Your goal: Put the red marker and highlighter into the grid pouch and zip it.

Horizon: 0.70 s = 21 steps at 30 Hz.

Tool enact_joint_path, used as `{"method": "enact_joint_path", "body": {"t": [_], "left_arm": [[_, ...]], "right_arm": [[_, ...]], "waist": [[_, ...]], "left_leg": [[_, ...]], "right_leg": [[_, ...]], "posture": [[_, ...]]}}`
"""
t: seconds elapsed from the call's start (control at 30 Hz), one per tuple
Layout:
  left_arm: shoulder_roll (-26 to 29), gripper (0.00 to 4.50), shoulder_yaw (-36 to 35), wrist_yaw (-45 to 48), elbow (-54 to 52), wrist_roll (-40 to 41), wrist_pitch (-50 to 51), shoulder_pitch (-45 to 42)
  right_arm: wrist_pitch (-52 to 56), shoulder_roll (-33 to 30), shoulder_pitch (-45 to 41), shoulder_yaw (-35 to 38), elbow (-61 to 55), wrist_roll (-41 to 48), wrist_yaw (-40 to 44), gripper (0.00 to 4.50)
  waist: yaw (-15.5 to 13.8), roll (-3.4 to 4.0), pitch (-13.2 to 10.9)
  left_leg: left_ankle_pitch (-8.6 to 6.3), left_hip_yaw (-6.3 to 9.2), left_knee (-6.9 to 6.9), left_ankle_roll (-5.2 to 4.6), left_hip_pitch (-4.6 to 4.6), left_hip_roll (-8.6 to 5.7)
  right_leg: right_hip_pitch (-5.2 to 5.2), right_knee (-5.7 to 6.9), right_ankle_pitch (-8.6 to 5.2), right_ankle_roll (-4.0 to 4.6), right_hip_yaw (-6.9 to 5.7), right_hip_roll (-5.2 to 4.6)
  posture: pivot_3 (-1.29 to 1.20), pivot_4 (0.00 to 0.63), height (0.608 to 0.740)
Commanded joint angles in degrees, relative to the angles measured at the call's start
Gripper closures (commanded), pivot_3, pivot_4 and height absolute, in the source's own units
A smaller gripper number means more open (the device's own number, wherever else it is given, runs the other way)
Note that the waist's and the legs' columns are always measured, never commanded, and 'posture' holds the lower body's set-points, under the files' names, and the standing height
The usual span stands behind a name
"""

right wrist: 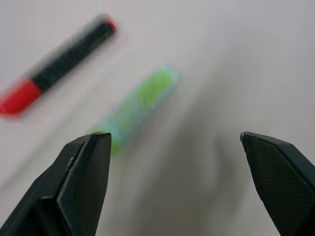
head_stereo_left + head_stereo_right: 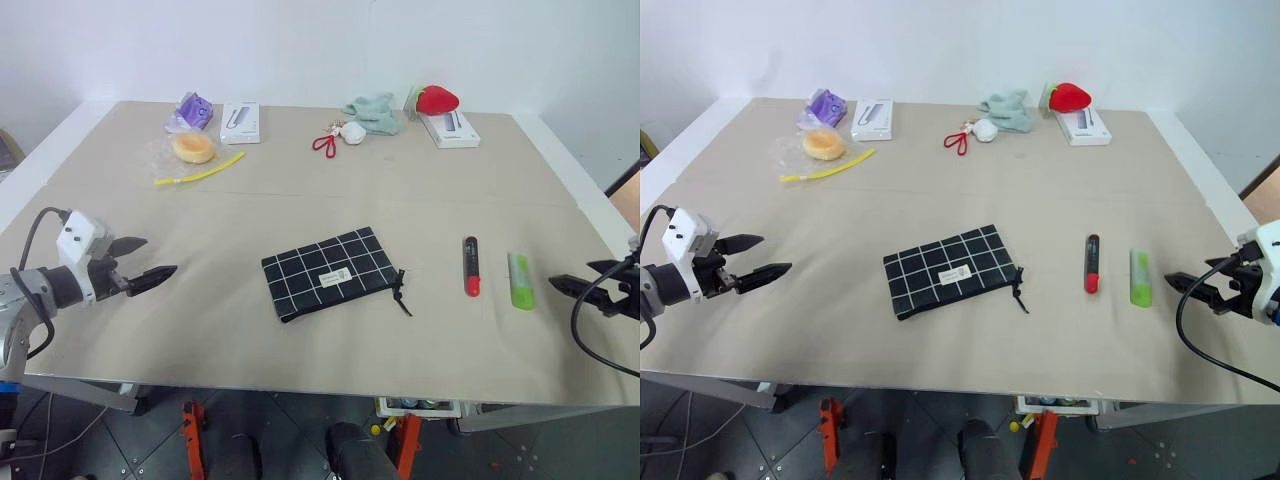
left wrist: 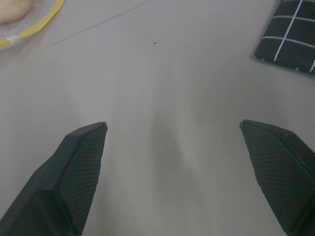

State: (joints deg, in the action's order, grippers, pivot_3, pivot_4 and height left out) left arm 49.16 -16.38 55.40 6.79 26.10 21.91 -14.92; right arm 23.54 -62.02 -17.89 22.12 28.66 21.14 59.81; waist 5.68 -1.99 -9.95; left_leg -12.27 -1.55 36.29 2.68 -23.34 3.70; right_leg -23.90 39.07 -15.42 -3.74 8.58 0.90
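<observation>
Left gripper point(image 2: 150, 259) low over near table point(image 2: 300, 340) edge, jaws spread, empty, aimed toward grid pouch point(image 2: 328, 272) mid-table, likely to steady it; right gripper point(image 2: 1185, 285) also wide, empty, just beside highlighter point(image 2: 1140, 277); red marker point(image 2: 1092, 264) between highlighter and pouch, both laid loose for pickup

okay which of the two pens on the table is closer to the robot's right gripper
The highlighter, the light-green one. It lies between the red marker and the open right gripper, beside the marker.
</observation>
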Motion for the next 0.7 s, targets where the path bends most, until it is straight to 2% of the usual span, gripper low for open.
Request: {"method": "enact_joint_path", "body": {"t": [0.03,0.07,0.17,0.3,0.33,0.4,0.53,0.6,0.7], "left_arm": [[-2.2,0.04,-2.5,-1.4,-3.4,2.6,-0.8,-1.6],[-3.1,0.04,-2.8,-2.0,-3.9,2.8,-1.5,-1.9],[-5.4,0.0,-2.3,-2.3,-5.9,2.6,-4.5,-1.6],[-9.3,0.0,0.6,-3.4,-5.5,-1.8,-14.4,-2.8],[-10.3,0.0,1.7,-3.4,-5.4,-3.1,-17.0,-3.1],[-12.0,0.0,4.1,-3.3,-4.9,-5.9,-22.3,-3.7],[-14.7,0.0,8.6,-3.1,-2.9,-10.8,-31.8,-4.9],[-15.7,0.0,11.2,-2.4,-1.3,-13.5,-37.4,-5.3],[-15.0,0.0,15.4,-0.3,3.0,-18.9,-49.3,-5.6]], "right_arm": [[4.3,2.7,0.1,5.9,-12.3,9.1,1.5,0.0],[6.3,3.8,0.5,6.7,-15.8,11.4,1.5,0.0],[12.9,8.5,1.3,5.6,-28.1,17.9,-1.4,0.83],[18.4,18.6,-1.3,-2.9,-40.7,20.7,-10.9,2.85],[19.1,21.2,-2.2,-5.9,-42.6,19.5,-13.7,3.53],[19.8,25.4,-3.8,-11.9,-43.9,15.3,-19.2,4.46],[18.1,31.1,-5.6,-21.4,-41.0,6.3,-26.2,4.46],[18.2,32.9,-5.9,-25.5,-37.7,1.9,-29.1,4.46],[19.2,32.3,-5.1,-30.6,-35.2,-3.7,-30.8,4.46]], "waist": [[0.0,0.0,0.0],[0.0,0.0,0.0],[0.0,-0.01,0.0],[0.0,-0.02,0.0],[-0.1,-0.02,0.0],[-0.1,-0.02,0.0],[-0.5,-0.04,0.0],[-1.0,-0.04,0.0],[-1.4,-0.03,0.0]], "left_leg": [[0.0,0.01,0.03,0.0,0.0,0.0],[0.0,0.02,0.04,0.0,0.0,0.0],[0.0,0.14,0.1,0.0,-0.01,0.0],[0.0,0.27,0.13,0.0,0.04,0.0],[0.02,0.35,0.17,0.01,0.03,0.0],[0.06,0.39,0.23,0.03,-0.01,-0.02],[0.09,0.43,0.27,0.03,-0.02,-0.06],[0.08,0.44,0.26,0.03,-0.07,-0.07],[0.07,0.46,0.23,0.01,-0.12,-0.09]], "right_leg": [[0.02,0.0,0.01,-0.01,0.0,0.0],[0.03,0.0,0.02,-0.04,0.0,0.0],[0.1,0.0,0.03,-0.06,-0.09,0.01],[0.23,0.0,0.05,-0.02,-0.17,0.01],[0.24,0.0,0.07,0.0,-0.25,0.01],[0.25,0.0,0.13,-0.01,-0.28,0.0],[0.3,-0.02,0.16,0.01,-0.33,-0.03],[0.27,-0.02,0.31,0.28,-0.36,-0.05],[0.24,-0.03,0.28,0.33,-0.4,-0.07]], "posture": [[0.0,0.15,0.728],[0.0,0.15,0.728],[0.0,0.15,0.728],[0.0,0.15,0.728],[0.0,0.15,0.728],[0.0,0.15,0.728],[0.0,0.15,0.728],[0.0,0.15,0.728],[0.0,0.15,0.728]]}}
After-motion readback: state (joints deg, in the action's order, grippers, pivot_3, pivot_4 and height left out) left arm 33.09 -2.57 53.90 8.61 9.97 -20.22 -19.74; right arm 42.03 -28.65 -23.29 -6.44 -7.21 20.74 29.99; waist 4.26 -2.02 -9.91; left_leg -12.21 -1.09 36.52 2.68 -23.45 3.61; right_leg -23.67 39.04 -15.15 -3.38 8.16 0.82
